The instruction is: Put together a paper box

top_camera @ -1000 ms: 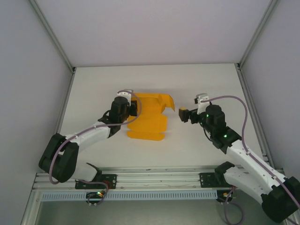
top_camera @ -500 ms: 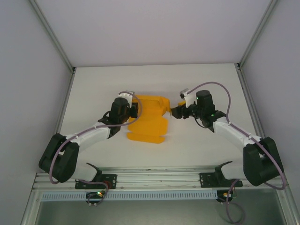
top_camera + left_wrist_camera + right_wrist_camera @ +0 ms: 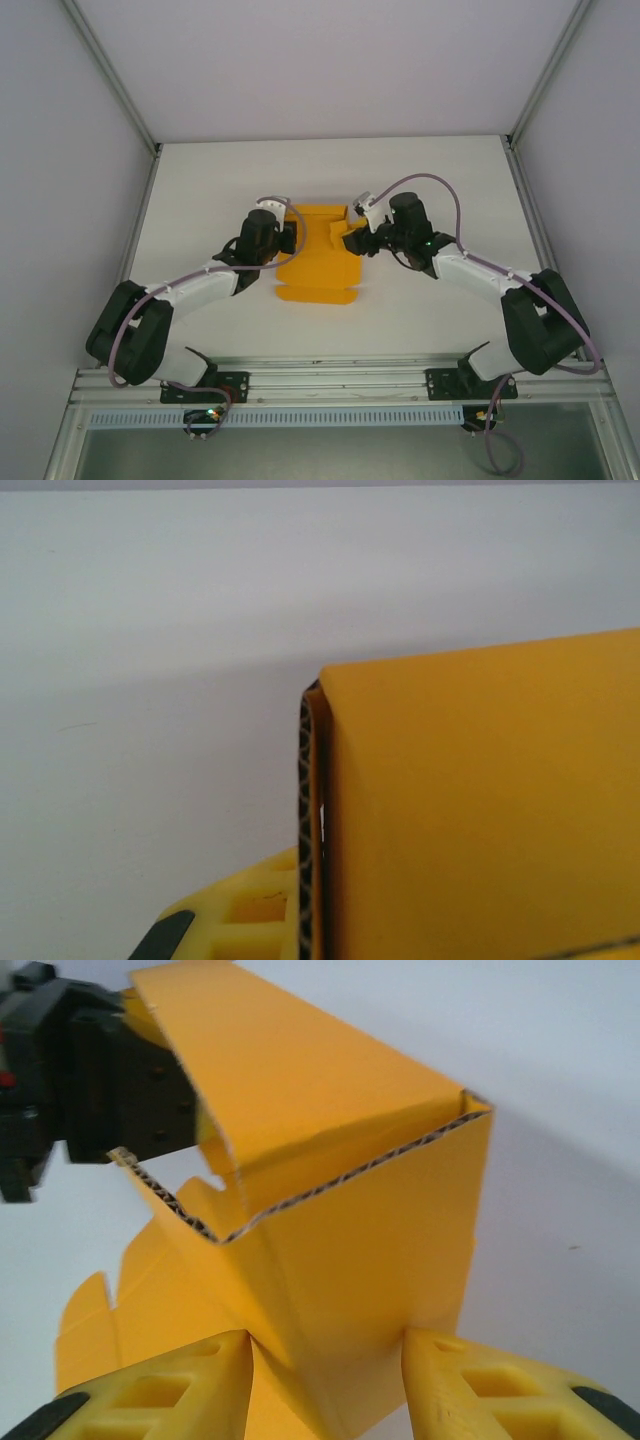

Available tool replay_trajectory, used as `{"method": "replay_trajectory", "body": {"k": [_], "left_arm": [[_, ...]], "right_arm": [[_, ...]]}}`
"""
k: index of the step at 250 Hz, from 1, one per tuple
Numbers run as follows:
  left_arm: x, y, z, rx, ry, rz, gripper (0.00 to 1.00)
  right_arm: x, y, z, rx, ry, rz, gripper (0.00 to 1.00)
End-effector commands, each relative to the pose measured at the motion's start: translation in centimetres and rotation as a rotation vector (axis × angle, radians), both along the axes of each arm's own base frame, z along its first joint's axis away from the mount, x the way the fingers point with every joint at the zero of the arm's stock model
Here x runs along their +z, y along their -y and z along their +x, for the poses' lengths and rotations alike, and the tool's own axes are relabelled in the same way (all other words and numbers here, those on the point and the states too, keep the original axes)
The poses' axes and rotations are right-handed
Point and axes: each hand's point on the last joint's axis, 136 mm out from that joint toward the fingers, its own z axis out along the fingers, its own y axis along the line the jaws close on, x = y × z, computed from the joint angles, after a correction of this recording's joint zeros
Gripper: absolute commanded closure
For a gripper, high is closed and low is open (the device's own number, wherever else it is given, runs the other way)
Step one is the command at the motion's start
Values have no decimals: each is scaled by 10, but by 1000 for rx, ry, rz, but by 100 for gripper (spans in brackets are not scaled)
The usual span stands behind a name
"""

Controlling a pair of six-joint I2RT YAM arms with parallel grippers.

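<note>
A white surface (image 3: pixel 440 180) is seen from above, bounded by pale walls (image 3: pixel 60 150) at 9, 12 and 3 o'clock and by a metal rail (image 3: pixel 330 375) at 6 o'clock. The paper box (image 3: pixel 318 268), a bright orange-yellow card sheet that is partly folded, is placed near the middle of the surface. Its lower part lies flat, with a rounded tab edge pointing to 6 o'clock, a bare strip lying between it and the rail. Broad bare surface lies beyond the box toward 12 o'clock, and more toward 9 and 3 o'clock, behind each arm.

The left claw (image 3: pixel 288 236) is set at the box's 10 o'clock edge and is closed together on the card; in the left wrist view the corrugated cut edge stands upright just beside a yellow finger (image 3: pixel 240 920). The right claw (image 3: pixel 352 240) is set at the box's 2 o'clock edge. In the right wrist view its yellow fingers (image 3: pixel 160 1395) stand apart on either side of a raised panel, close against it; whether the card is pressed cannot be told.

Two raised panels meet at a corner, forming a hollow open at the top
</note>
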Motion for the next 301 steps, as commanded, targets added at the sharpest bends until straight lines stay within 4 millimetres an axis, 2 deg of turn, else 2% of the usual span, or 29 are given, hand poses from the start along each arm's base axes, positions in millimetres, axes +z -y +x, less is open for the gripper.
{"method": "replay_trajectory", "body": {"k": [1,37,53,60,71,90,102,129,160,187,213,229,252,272,286,301], "left_arm": [[12,12,1,-25,34,-3,100],[13,12,1,0,38,1,100],[13,14,1,0,40,1,100],[12,15,1,0,38,4,100],[12,15,1,1,36,12,100],[11,13,1,18,30,25,100],[12,13,1,28,30,24,100],[15,15,-2,51,37,15,100],[14,9,-1,126,36,21,100],[11,-6,1,202,34,43,100],[12,-10,1,214,26,66,100],[13,-9,1,205,21,67,100],[12,-5,2,191,15,66,100],[14,1,4,166,15,57,100],[14,4,5,155,13,55,100],[13,6,6,145,8,60,100]], "right_arm": [[21,5,31,-168,118,-19,58],[14,19,48,-411,147,-79,57],[12,15,49,-446,170,-89,57],[12,16,52,-485,189,-94,61],[13,16,54,-528,208,-96,72],[12,23,60,-627,215,-135,83],[8,30,64,-689,203,-169,86],[3,65,70,-954,208,-266,97],[-3,104,65,-1201,202,-397,100],[-6,127,62,-1296,203,-424,100],[-8,147,60,-1357,199,-473,100],[-8,146,61,-1346,199,-458,100],[-10,126,70,-1226,187,-361,100],[-8,102,78,-1070,194,-291,83],[-5,75,80,-910,210,-225,81],[0,49,75,-746,209,-145,70]]}}
